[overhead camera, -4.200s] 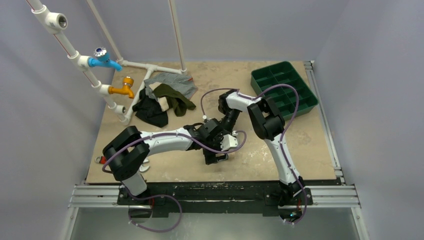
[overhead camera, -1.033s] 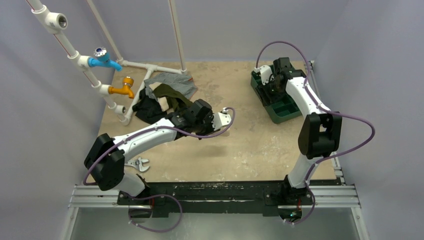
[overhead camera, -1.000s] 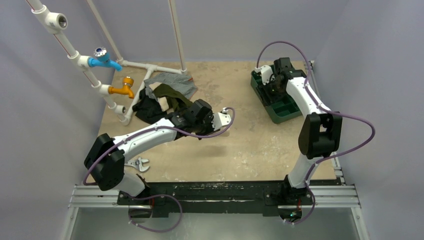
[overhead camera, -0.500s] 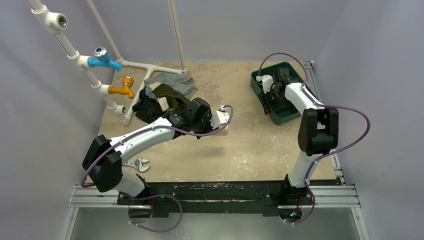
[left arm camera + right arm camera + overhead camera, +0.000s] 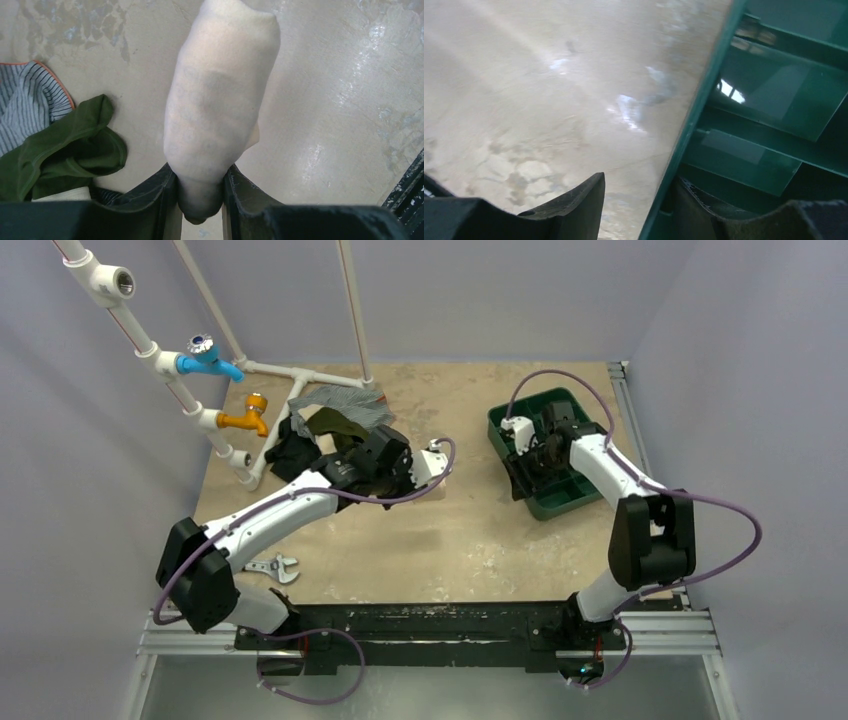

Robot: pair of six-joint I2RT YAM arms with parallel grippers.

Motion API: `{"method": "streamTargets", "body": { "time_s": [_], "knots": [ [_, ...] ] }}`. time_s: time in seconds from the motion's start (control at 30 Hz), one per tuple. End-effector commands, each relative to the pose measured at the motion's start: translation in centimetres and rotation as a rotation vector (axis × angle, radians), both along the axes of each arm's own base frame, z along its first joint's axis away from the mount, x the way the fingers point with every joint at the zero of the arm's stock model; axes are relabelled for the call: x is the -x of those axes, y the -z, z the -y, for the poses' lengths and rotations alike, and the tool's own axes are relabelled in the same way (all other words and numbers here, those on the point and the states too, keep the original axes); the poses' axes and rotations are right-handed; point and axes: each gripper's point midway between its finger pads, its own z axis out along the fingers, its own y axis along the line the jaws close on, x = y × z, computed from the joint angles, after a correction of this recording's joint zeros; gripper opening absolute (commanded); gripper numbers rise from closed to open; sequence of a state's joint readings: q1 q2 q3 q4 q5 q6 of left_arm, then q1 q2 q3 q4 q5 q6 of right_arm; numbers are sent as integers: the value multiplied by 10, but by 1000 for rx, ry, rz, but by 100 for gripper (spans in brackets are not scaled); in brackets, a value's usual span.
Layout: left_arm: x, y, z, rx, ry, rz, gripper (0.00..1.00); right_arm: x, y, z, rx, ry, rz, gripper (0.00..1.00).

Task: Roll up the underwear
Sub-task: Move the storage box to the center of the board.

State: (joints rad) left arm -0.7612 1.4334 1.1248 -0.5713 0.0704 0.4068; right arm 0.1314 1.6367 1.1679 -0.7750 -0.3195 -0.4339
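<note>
The underwear is a pale beige roll hanging from my left gripper, whose jaws are shut on its lower end. From above, that gripper hovers over the table's middle, just right of the clothes pile. My right gripper straddles the near-left wall of the green tray. One finger is inside a compartment against the wall; the other stands outside over the table, with a gap to the wall. The top view shows this gripper at the tray's left edge.
An olive-green garment and a grey striped one lie left of the roll, with a black garment beside them. White pipes carrying a blue tap and an orange tap stand at the back left. A wrench lies near the front left.
The green tray has slid left and nearer, turning, with my right gripper at its wall. My left arm has drifted slightly back and left with the roll.
</note>
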Motion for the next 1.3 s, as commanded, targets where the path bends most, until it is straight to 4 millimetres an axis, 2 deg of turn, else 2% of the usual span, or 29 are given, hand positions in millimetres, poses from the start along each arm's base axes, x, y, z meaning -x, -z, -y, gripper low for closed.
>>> {"method": "streamTargets", "body": {
  "time_s": [0.0,0.2,0.37,0.43,0.53,0.7,0.83,0.97,1.07,1.27],
  "knots": [
    [-17,-41,-14,29,-43,100,0,33,-24,-49,-138,-181,32,50],
    [-27,-48,-27,33,-93,77,0,61,-21,-104,-269,-380,-13,50],
    [-43,-52,-41,77,-171,62,0,82,-16,-136,-380,-512,-74,49],
    [-51,-54,-46,91,-194,65,0,80,-23,-140,-393,-531,-47,49],
    [-61,-56,-43,101,-199,61,0,65,-43,-141,-378,-526,55,49],
    [-83,-69,-20,137,-165,63,0,31,-71,-121,-285,-438,219,50],
    [-106,-78,1,169,-152,59,0,7,-89,-93,-277,-337,271,50],
    [-133,-84,26,193,-133,73,0,-16,-106,-56,-250,-214,329,50],
    [-148,-87,50,204,-107,86,0,-23,-110,-35,-234,-140,359,50],
    [-169,-90,103,194,-35,158,0,-24,-110,-8,-230,-29,382,51]
  ]
}}
